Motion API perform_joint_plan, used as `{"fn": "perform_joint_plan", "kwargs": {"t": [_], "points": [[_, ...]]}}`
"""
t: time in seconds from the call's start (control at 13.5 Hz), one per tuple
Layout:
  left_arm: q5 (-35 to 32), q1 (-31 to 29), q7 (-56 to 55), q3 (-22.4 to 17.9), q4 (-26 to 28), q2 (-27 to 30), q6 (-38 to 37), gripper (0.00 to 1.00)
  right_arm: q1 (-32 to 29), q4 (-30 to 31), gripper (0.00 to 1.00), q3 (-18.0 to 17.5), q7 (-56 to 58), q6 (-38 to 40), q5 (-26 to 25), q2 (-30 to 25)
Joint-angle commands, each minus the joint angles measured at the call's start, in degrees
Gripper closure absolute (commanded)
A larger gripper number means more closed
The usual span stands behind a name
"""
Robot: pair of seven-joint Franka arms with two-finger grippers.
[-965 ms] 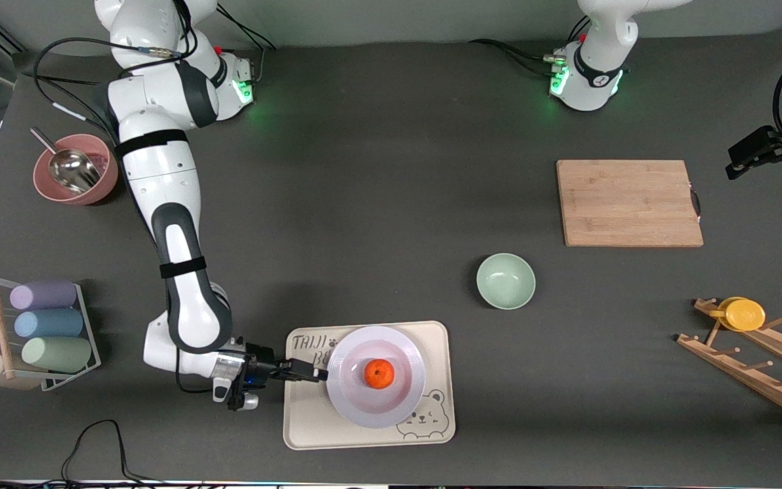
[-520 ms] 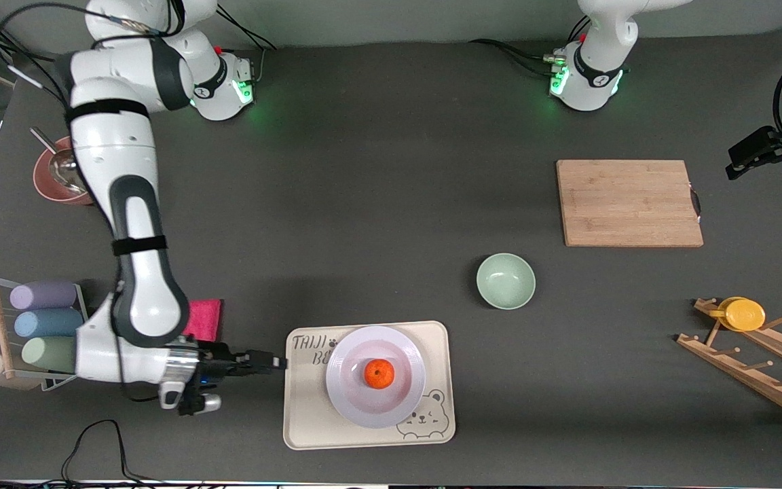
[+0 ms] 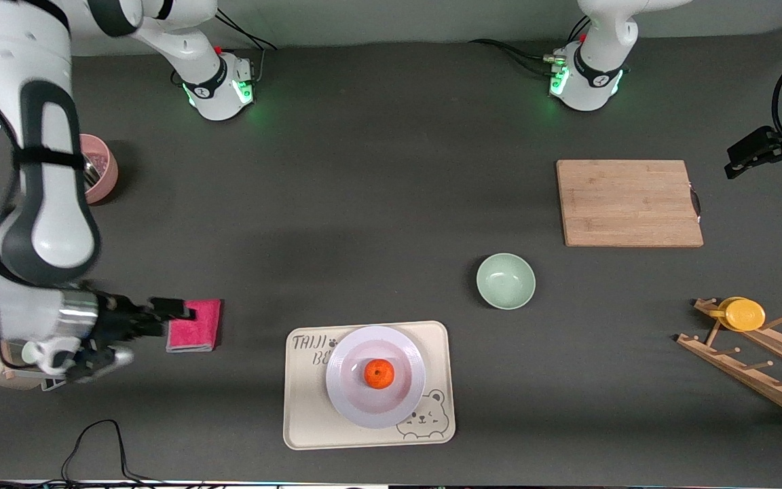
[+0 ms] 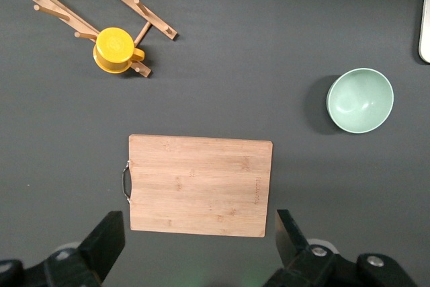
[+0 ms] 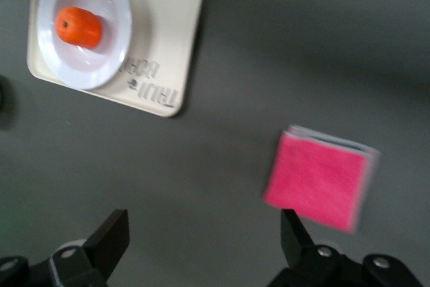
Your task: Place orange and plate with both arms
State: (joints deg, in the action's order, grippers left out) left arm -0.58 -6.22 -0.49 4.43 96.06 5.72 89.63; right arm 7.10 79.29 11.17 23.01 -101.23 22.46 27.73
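We see the small round orange (image 3: 379,373) in the shallow white plate (image 3: 347,401), centred on the cream bear tray (image 3: 309,421). On the dark grey table (image 3: 377,204), a mint-green bowl (image 3: 506,280) sits at the tray's one o'clock. Both our right gripper (image 3: 172,314), over a pink folded cloth (image 3: 195,326), and our left gripper (image 4: 195,240), over a bamboo cutting board (image 3: 628,202), have jaws spread wide, empty.

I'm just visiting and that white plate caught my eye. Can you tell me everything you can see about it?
The plate is round and shallow, white with a faint lavender tint and a wide rim, smooth and glossy like ceramic or plastic. It lies flat and upright on the cream bear tray, partly covering the tray's printed lettering. The orange sits in its well, about at the middle. Neither gripper touches it: the right gripper is over the pink cloth, and the left gripper waits toward the left arm's end of the table.
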Motion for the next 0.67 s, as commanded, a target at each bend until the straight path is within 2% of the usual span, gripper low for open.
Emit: {"fn": "perform_joint_plan", "kwargs": {"t": [0.0,0.22,0.37,0.59], "points": [[0.1,0.1,0.2,-0.1,-0.3,0.2,-0.9,0.00,-1.0,10.0,0.00,-0.7,-5.8,2.7,-10.0,-14.2],[0.1,0.1,0.3,-0.2,-0.3,0.2,-0.9,0.00,-2.2,14.4,0.00,-1.6,-10.6,5.4,-16.1,-23.1],[0.1,0.1,0.3,-0.2,-0.3,0.2,-0.9,0.00,-6.0,14.6,0.00,-6.3,-11.8,8.0,-20.1,-25.8],[0.1,0.1,0.9,-0.2,-0.2,0.2,-0.9,0.00,-6.2,14.4,0.00,-6.9,-13.5,10.7,-23.0,-28.3]]}}
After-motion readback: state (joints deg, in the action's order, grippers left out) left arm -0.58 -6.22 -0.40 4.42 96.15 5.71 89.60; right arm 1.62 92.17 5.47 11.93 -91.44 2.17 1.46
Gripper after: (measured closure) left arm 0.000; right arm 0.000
